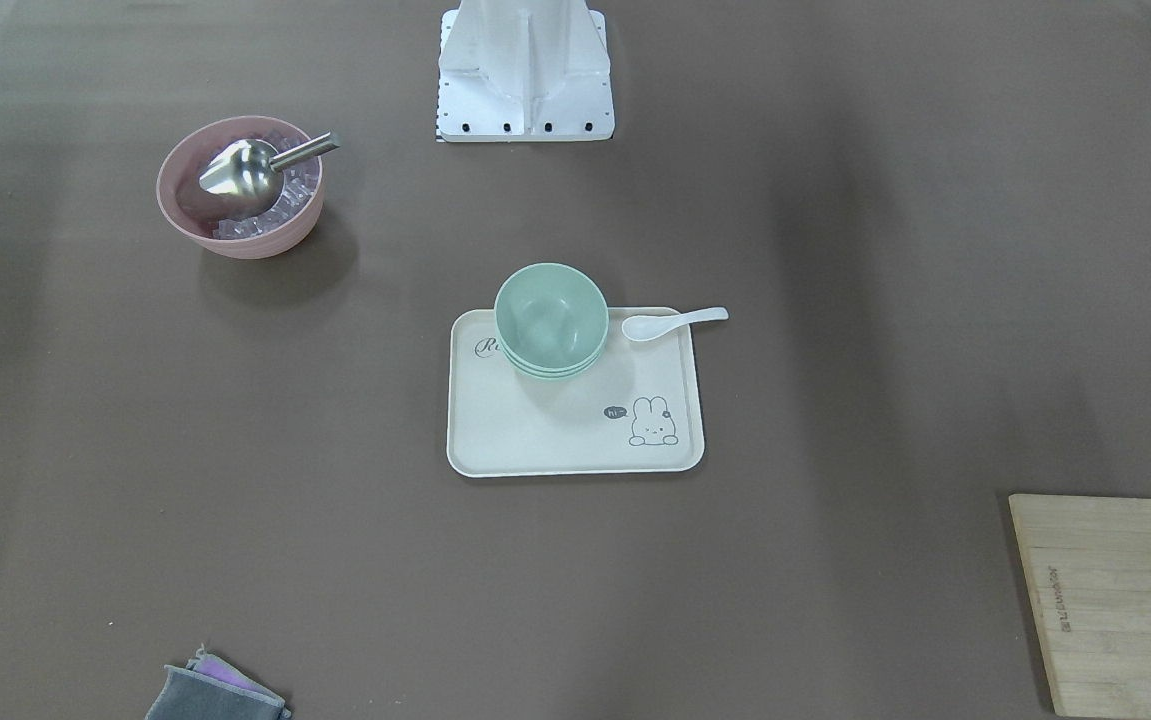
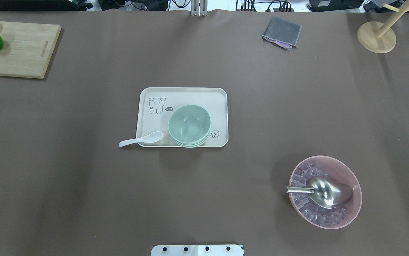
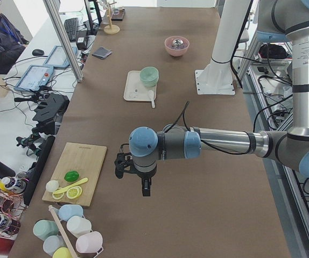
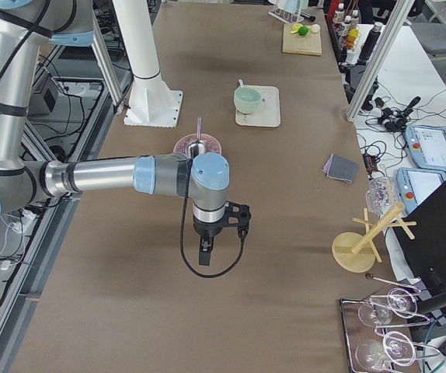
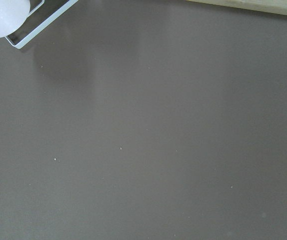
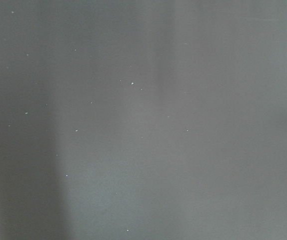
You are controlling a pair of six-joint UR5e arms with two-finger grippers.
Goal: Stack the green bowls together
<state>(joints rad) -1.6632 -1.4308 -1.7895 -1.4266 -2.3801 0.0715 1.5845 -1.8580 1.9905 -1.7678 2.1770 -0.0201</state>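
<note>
The green bowls (image 1: 550, 320) sit nested in one stack on the cream tray (image 1: 535, 440), at the tray edge nearer the robot base; in the overhead view the green bowls (image 2: 189, 125) show several rims. Neither gripper is near them. The left gripper (image 3: 145, 188) hangs far off by the cutting board end of the table. The right gripper (image 4: 204, 255) hangs over bare table at the other end. Both show only in the side views, so I cannot tell whether they are open or shut. The right wrist view shows only brown table; the left one also shows a white cup and the edge of the cutting board.
A white spoon (image 1: 673, 322) rests over the tray's rim. A pink bowl (image 1: 265, 240) with ice and a metal scoop stands towards the robot's right. A cutting board (image 2: 19, 49), a grey cloth (image 2: 281, 32) and a wooden stand (image 2: 376, 37) lie along the far edge.
</note>
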